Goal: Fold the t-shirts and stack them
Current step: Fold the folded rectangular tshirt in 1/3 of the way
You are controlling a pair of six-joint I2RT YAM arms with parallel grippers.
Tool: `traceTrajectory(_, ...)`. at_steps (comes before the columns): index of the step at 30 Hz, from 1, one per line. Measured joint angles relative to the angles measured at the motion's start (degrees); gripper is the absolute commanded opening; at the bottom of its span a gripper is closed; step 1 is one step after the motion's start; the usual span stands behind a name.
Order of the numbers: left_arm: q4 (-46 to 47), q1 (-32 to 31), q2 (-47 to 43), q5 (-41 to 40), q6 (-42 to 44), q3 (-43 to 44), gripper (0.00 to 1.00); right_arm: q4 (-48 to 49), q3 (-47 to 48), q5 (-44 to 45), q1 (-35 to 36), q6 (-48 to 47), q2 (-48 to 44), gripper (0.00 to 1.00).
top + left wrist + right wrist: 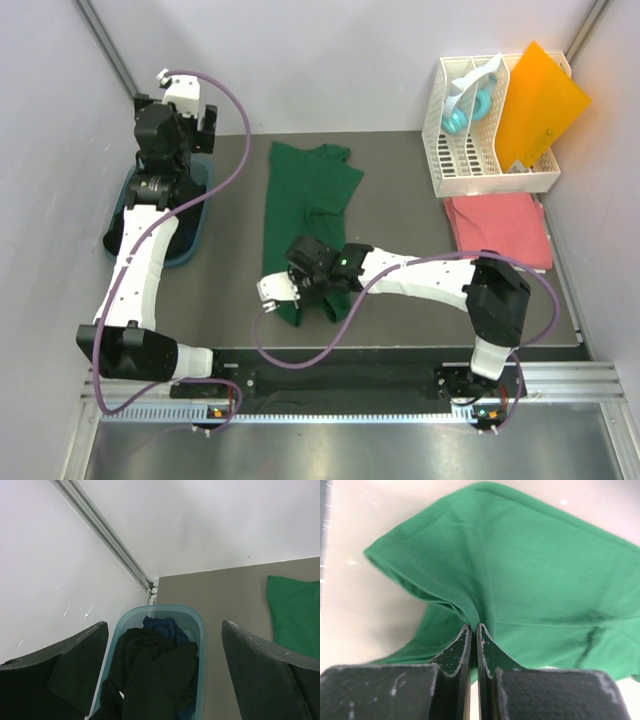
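A dark green t-shirt [305, 195] lies folded lengthwise in a long strip on the grey table, mid-left. My right gripper [297, 290] is shut on its near hem; in the right wrist view the fingertips [473, 627] pinch a fold of the green cloth [530, 580] and lift it. A folded coral pink t-shirt [500, 228] lies at the right. Black and dark shirts [155, 675] fill a blue tub [200, 630] at the far left. My left gripper [185, 125] is open and empty above that tub; its fingers [260, 665] frame the dark pile.
A white slotted rack [485, 150] with an orange plastic sheet [540, 100] and a teal object stands at the back right, behind the pink shirt. White walls close the table on the left, back and right. A black rail runs along the near edge.
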Motion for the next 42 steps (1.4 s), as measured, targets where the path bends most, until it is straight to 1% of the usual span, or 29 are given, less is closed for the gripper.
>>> traceTrajectory(10,-1.51,-0.11,-0.02,1.64,-1.14,-0.98,0.99,0.33,5.44,0.02,-4.96,-8.33,6.21,0.00)
traceTrajectory(16,-2.05,-0.31,-0.04,2.82,-1.51,-3.04,0.99,1.01,11.26,0.55,-9.01,-11.63,11.87,0.00)
traceTrajectory(21,-2.75,-0.31,-0.39,3.54,-1.53,-4.24,0.99,2.56,15.13,1.60,-11.23,-13.94,13.92,0.00)
traceTrajectory(26,-2.95,-0.31,-0.85,3.85,-1.53,-4.87,0.99,3.72,18.34,2.19,-12.20,-15.89,15.06,0.00)
traceTrajectory(42,-2.93,-0.31,-1.38,3.96,-1.57,-6.05,0.99,8.24,23.39,4.07,-16.04,-19.93,21.92,0.00)
